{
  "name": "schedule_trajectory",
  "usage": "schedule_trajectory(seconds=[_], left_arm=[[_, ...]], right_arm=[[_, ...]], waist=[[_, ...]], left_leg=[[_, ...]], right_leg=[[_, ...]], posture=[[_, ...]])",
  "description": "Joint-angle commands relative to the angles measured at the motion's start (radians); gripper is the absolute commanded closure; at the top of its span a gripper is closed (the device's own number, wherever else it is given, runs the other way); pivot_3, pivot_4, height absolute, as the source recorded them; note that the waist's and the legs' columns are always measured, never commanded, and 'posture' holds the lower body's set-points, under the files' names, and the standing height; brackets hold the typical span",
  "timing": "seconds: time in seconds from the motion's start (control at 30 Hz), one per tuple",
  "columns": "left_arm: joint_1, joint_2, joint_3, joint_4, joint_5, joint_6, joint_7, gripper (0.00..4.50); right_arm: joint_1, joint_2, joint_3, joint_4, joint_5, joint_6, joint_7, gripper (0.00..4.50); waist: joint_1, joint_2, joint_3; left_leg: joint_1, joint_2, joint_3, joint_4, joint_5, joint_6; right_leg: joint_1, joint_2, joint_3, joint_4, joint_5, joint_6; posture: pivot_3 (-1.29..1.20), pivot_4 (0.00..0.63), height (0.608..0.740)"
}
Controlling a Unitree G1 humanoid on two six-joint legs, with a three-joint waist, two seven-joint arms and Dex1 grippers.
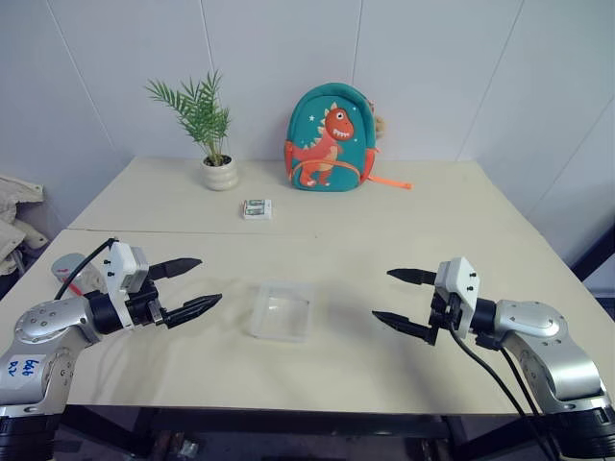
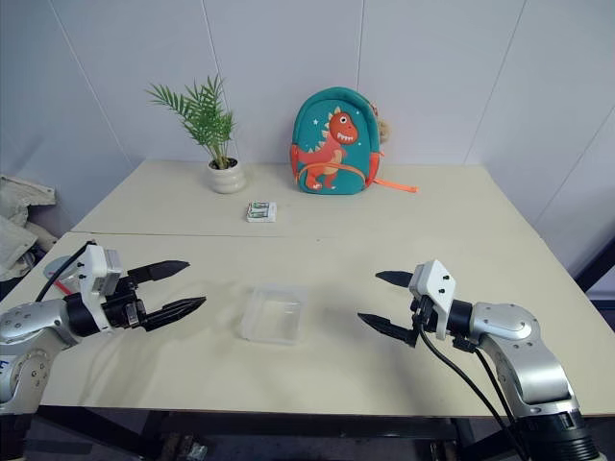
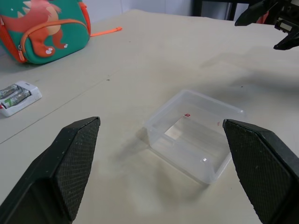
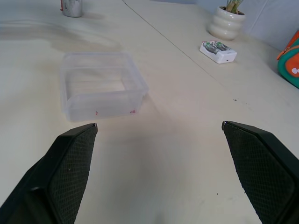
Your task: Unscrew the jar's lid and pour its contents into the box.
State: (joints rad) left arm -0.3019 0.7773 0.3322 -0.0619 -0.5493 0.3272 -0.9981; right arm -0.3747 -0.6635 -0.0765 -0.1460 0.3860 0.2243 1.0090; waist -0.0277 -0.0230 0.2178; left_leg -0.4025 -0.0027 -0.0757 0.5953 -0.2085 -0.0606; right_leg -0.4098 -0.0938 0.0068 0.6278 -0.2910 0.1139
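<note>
Our left tool (image 1: pixel 187 287) and right tool (image 1: pixel 404 301) hover spread and empty either side of the box (image 1: pixel 281 310); next we must fetch the jar (image 4: pixel 72 7) at the tabletop's (image 1: pixel 384 240) left edge.

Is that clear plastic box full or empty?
Empty: the table shows straight through the box, apart from small red marks on it.

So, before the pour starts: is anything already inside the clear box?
The box looks empty: the table shows through its clear floor. Two tiny red marks show on its wall; nothing covers its inside.
</note>
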Motion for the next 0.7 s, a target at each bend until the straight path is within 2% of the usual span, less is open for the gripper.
schedule_trajectory(seconds=[0.03, 0.2, 0.3, 0.37, 0.57, 0.7], left_arm=[[0.006, 0.013, 0.006, -0.023, 0.002, -0.005, 0.003, 0.01], [0.067, 0.011, 0.061, -0.067, 0.014, 0.027, 0.097, 0.01], [0.156, -0.006, 0.130, -0.109, 0.021, 0.021, 0.165, 0.01], [0.217, -0.028, 0.184, -0.155, 0.013, 0.082, 0.257, 0.01], [0.404, -0.162, 0.390, -0.338, 0.004, 0.283, 0.582, 0.01], [0.446, -0.274, 0.473, -0.389, 0.029, 0.236, 0.720, 0.01]], right_arm=[[0.001, -0.001, -0.008, -0.022, 0.017, -0.009, 0.002, 0.00], [-0.058, 0.039, 0.035, 0.015, 0.013, -0.019, 0.011, 0.00], [-0.132, 0.087, 0.072, 0.053, 0.019, -0.019, 0.022, 0.00], [-0.178, 0.121, 0.096, 0.072, 0.024, -0.018, 0.032, 0.00], [-0.328, 0.231, 0.156, 0.164, 0.024, -0.044, 0.081, 0.00], [-0.396, 0.297, 0.178, 0.236, 0.013, -0.076, 0.103, 0.00]], waist=[[0.001, 0.000, 0.000], [-0.005, 0.000, 0.000], [-0.009, 0.000, 0.000], [-0.005, 0.000, 0.000], [-0.002, -0.001, 0.000], [0.005, -0.003, -0.002]], left_leg=[[0.000, 0.000, 0.000, 0.000, 0.000, 0.000], [0.000, 0.000, 0.001, 0.000, 0.000, 0.000], [0.000, 0.002, 0.002, 0.000, 0.000, 0.000], [0.001, 0.003, 0.002, 0.000, 0.000, 0.000], [0.000, 0.003, 0.002, 0.000, 0.000, 0.000], [0.001, 0.003, 0.002, 0.001, 0.000, 0.000]], right_leg=[[0.000, 0.000, 0.000, 0.000, 0.000, 0.000], [0.000, 0.000, 0.001, 0.000, 0.000, 0.000], [-0.001, 0.001, 0.002, 0.000, 0.001, -0.001], [-0.001, 0.002, 0.002, 0.000, 0.001, -0.002], [-0.001, 0.002, 0.002, 0.000, 0.002, -0.001], [-0.001, 0.001, 0.002, 0.000, 0.003, -0.002]], posture=[[0.00, 0.150, 0.740], [0.00, 0.150, 0.740], [0.00, 0.150, 0.740], [0.00, 0.150, 0.740], [0.00, 0.150, 0.740], [0.00, 0.150, 0.740]])
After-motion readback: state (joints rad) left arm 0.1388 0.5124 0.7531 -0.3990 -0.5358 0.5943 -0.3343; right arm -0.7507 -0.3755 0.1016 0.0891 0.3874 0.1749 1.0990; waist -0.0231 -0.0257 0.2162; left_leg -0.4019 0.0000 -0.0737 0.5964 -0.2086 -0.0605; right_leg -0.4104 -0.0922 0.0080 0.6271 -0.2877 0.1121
